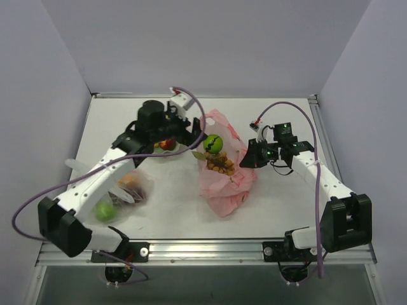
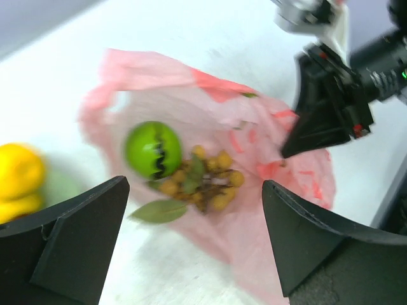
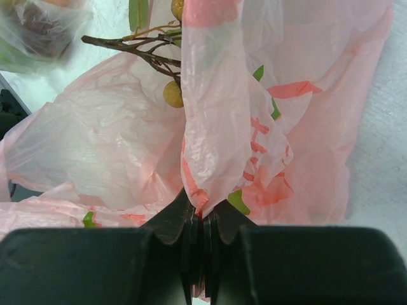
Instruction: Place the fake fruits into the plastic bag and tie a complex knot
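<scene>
Here's the plastic bag [image 1: 226, 184], mid-surface and a touch toward the right edge. It's thin pink film, crinkled all over, with darker red print. By the look of it it's feather-light and floppy, folding wherever it's pulled, and slick enough to slide out of a loose pinch. I'd take it by a gathered fold at the rim or by a handle loop, never by the flat wall.

That's just what the right gripper [image 3: 202, 216] has: jaws closed tight on a bunched strip of film on the side facing the right edge, holding it up as a ridge.

In the open mouth, as far as I can tell, lies the green fruit [image 1: 213, 144], round and glossy with a dark jagged mark. It looks hard, and a roller for sure. Touching it on the near side is the grape bunch [image 1: 220, 165], brown knobbly beads on a stiff twig with a leaf, likely to snag the film.

The left gripper [image 2: 194, 190] has its jaws wide with nothing between them, hanging just left of the bag's mouth. Beneath that arm the red apple [image 1: 167, 145] sits outside the bag, and a yellow citrus [image 2: 18, 175] shows at the left of the wrist view. Toward the near-left corner lies a clear bag [image 1: 124, 190] of other fruit.
</scene>
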